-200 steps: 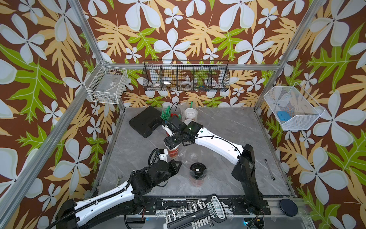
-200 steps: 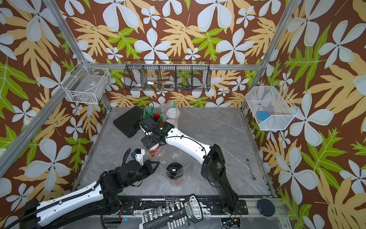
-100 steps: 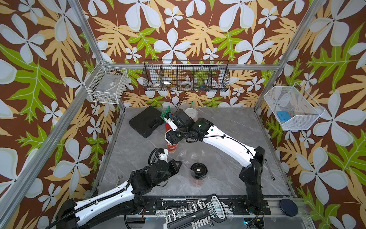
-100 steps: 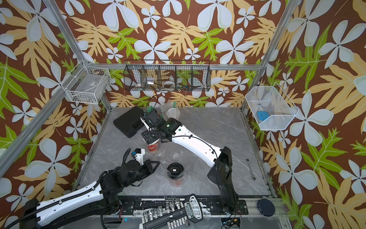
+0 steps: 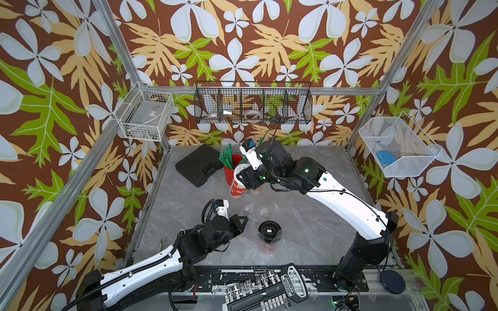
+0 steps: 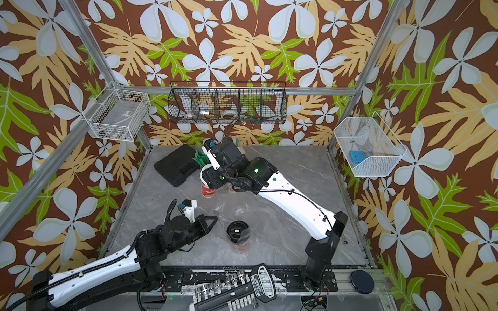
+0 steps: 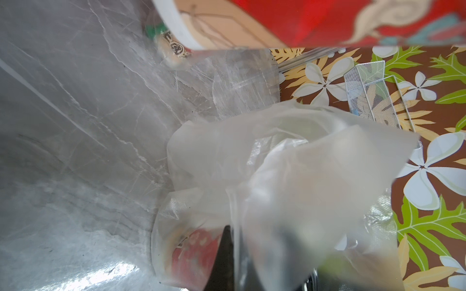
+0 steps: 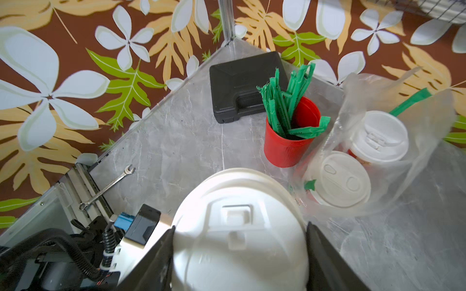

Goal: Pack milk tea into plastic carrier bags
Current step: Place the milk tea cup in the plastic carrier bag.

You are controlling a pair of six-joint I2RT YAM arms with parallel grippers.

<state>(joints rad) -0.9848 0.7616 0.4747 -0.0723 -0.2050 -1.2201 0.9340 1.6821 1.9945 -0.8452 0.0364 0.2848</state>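
Observation:
My right gripper (image 8: 239, 236) is shut on a white-lidded milk tea cup (image 5: 238, 183), held tilted above the table beside the red straw cup (image 5: 232, 169). Its lid (image 8: 239, 226) fills the gap between the jaws. Two more white-lidded cups (image 8: 338, 180) (image 8: 378, 137) stand inside a clear plastic carrier bag (image 8: 423, 151). A black-lidded cup (image 5: 269, 232) stands near the front in another clear bag (image 7: 277, 163). My left gripper (image 5: 243, 219) is shut on that bag's edge, just left of the cup.
A black case (image 5: 200, 167) lies at the back left. A wrench (image 8: 106, 187) rests on the front rail, at the left. Wire baskets (image 5: 252, 103) hang on the walls. A socket set (image 5: 266, 290) sits along the front edge.
The right gripper has lifted the white-lidded cup off the table and carried it toward the back, tilting it. The left arm has not moved.

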